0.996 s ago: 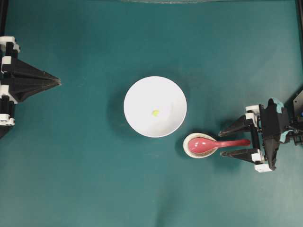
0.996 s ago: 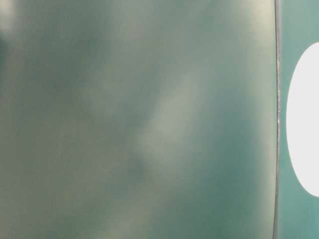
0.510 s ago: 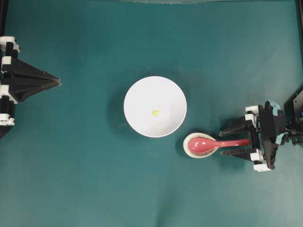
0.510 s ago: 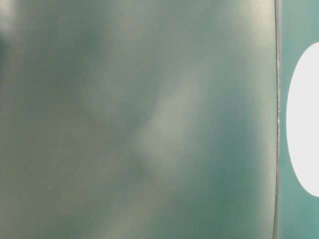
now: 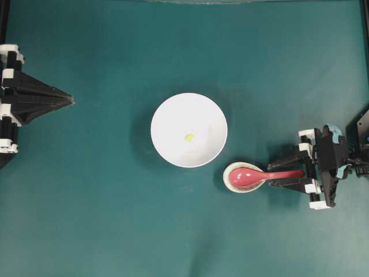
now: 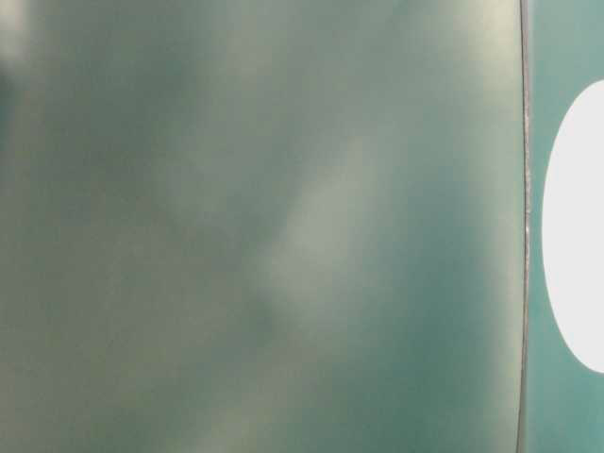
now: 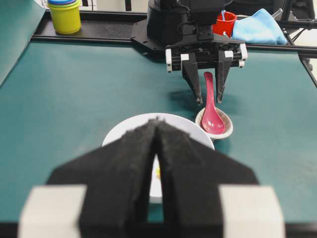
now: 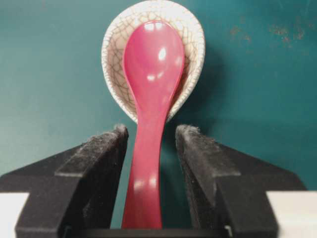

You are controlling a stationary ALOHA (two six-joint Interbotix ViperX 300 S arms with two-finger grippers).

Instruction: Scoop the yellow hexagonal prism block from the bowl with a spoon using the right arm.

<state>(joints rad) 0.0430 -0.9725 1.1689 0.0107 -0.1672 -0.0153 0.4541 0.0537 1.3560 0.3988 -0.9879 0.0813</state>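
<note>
The white bowl (image 5: 173,115) sits mid-table with the tiny yellow hexagonal prism block (image 5: 189,137) inside it. Right of the bowl, the pink-red spoon (image 5: 253,175) lies with its scoop in a speckled beige spoon rest (image 5: 229,183), handle pointing right. My right gripper (image 5: 271,174) straddles the handle. In the right wrist view the spoon (image 8: 151,74) runs between the fingers with a thin gap on each side, so the right gripper (image 8: 152,130) is open. My left gripper (image 5: 71,100) rests shut at the far left, empty; in its own view its tips (image 7: 157,120) cover part of the bowl (image 7: 124,136).
Beyond the table's far edge, behind the right arm, stand stacked yellow cups (image 7: 65,15), a red cup (image 7: 224,24) and a blue cloth (image 7: 257,27). The table-level view is blurred, showing only teal and a white edge of the bowl (image 6: 576,226).
The right gripper's jaws have narrowed around the spoon handle. Spoon, bowl, block and left arm have not moved.
</note>
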